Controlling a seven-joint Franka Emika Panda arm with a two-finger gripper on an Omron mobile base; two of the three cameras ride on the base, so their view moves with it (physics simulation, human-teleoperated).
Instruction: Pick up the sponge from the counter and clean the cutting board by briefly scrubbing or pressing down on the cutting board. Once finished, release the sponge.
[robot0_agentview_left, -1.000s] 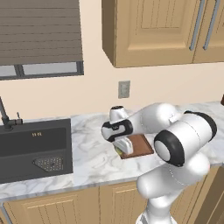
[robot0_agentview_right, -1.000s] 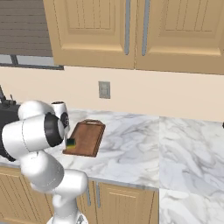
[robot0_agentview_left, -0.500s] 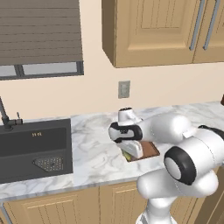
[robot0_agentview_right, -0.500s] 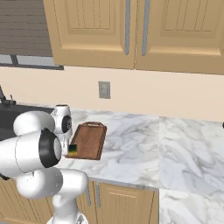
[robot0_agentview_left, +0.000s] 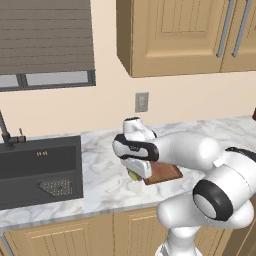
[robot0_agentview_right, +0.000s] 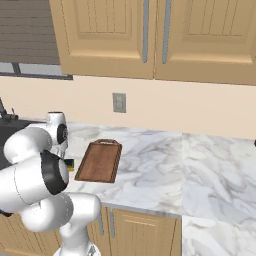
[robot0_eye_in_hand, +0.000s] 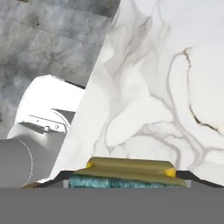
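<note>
Hand view shows the 2 fingers (robot0_eye_in_hand: 65, 177) of the gripper (robot0_eye_in_hand: 127, 178) clamped on the sponge (robot0_eye_in_hand: 129, 170) above the counter (robot0_eye_in_hand: 166, 78), just left of the cutting board (robot0_agentview_right: 100, 161).

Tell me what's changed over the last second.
The gripper, shut on the sponge, has carried it off the cutting board toward the sink side, to just past the board's near-left edge. The board itself slid a little toward the front right; the counter and the sink stayed put.
</note>
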